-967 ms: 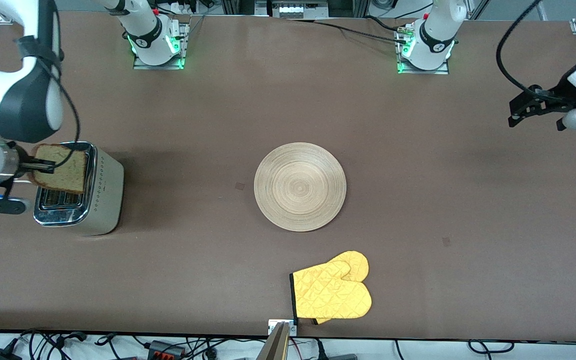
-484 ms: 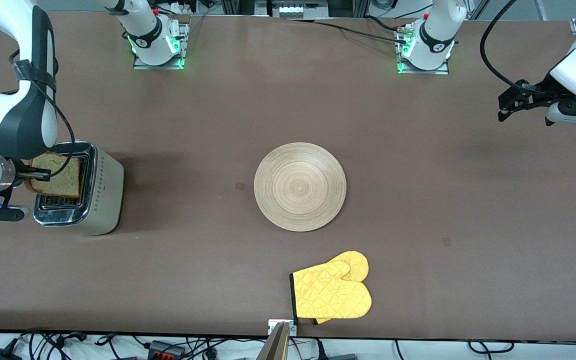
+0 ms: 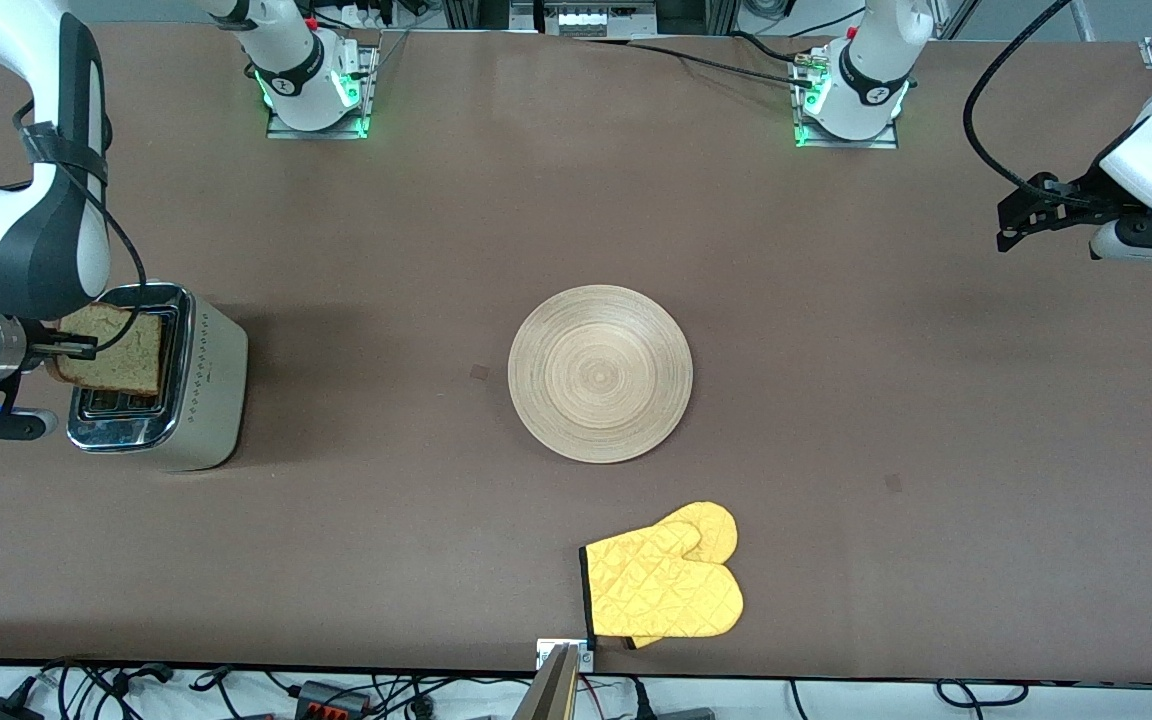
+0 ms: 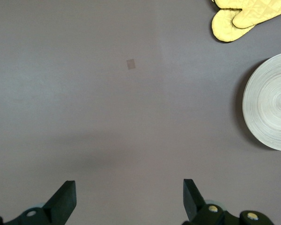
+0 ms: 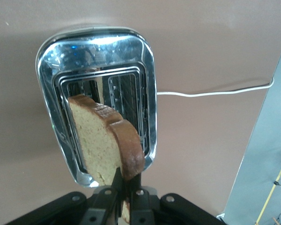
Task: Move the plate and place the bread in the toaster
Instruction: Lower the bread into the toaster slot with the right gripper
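The toaster (image 3: 191, 395) stands at the right arm's end of the table, chrome top up. My right gripper (image 3: 81, 349) is shut on the bread (image 3: 116, 350), a brown slice held on edge just over the toaster's slots. In the right wrist view the bread (image 5: 105, 140) hangs over the toaster (image 5: 145, 93), its lower edge at a slot; the right gripper (image 5: 125, 180) pinches the crust. The plate (image 3: 600, 373) lies bare at the table's middle. My left gripper (image 3: 1016, 225) waits open in the air over the left arm's end of the table; it also shows in the left wrist view (image 4: 129, 199).
A yellow oven mitt (image 3: 664, 580) lies nearer to the front camera than the plate, close to the table's edge. The toaster's white cord (image 5: 215, 91) runs off across the table. The plate (image 4: 269, 103) and mitt (image 4: 243, 16) also show in the left wrist view.
My right gripper has lowered the bread toward the toaster's slots. My left arm has barely moved at its end of the table.
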`<state>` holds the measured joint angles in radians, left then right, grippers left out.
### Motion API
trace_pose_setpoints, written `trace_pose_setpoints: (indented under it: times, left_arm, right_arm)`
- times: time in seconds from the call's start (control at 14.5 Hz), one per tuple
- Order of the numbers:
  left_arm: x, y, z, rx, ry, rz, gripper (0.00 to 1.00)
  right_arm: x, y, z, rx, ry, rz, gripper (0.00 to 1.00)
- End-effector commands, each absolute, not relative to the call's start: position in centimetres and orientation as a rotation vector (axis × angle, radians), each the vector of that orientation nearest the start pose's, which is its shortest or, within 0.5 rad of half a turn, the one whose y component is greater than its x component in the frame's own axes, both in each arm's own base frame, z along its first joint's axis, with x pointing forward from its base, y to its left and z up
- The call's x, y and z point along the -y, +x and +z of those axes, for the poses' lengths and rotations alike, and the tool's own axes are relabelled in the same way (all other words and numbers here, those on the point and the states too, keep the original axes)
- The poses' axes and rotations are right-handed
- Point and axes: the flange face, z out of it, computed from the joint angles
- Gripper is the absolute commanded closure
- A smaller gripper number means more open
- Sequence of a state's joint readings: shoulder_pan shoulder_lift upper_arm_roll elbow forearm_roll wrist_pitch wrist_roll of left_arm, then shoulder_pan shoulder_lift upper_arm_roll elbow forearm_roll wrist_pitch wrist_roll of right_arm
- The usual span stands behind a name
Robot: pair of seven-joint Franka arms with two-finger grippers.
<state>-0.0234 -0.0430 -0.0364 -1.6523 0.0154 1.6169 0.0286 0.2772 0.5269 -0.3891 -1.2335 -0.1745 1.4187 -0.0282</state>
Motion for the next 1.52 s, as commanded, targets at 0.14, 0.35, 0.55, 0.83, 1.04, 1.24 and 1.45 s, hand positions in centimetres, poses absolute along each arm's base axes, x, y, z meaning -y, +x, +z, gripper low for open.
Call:
trace_pose_setpoints:
  times: [0.14,0.35,0.55,0.83,1.04,1.24,1.45]
  left_arm:
    - [3.3,54.2,61.6,-0.159,-3.113,-0.015,0.0]
    - [3.3,54.3,61.7,-0.159,-3.113,-0.02,0.0]
    - [3.2,54.4,61.6,-0.157,-3.113,-0.017,0.0]
    - [3.2,54.4,61.6,-0.159,-3.113,-0.017,0.0]
    - [3.2,54.4,61.6,-0.159,-3.113,-0.017,0.0]
    - [3.2,54.4,61.6,-0.159,-3.113,-0.017,0.0]
    - [3.2,54.4,61.6,-0.159,-3.113,-0.017,0.0]
  right_arm:
    - [3.5,65.6,47.8,-0.102,-3.442,0.612,1.0]
    - [3.5,65.8,47.6,-0.097,-3.445,0.596,1.0]
    - [3.9,66.8,45.6,-0.083,-3.448,0.563,1.0]
    - [3.6,67.1,45.7,-0.081,-3.457,0.521,1.0]
    - [3.3,67.3,44.9,-0.07,-3.455,0.54,1.0]
    - [3.1,67.4,44.0,-0.065,-3.45,0.56,0.98]
    - [3.2,67.3,43.2,-0.066,-3.407,0.56,0.37]
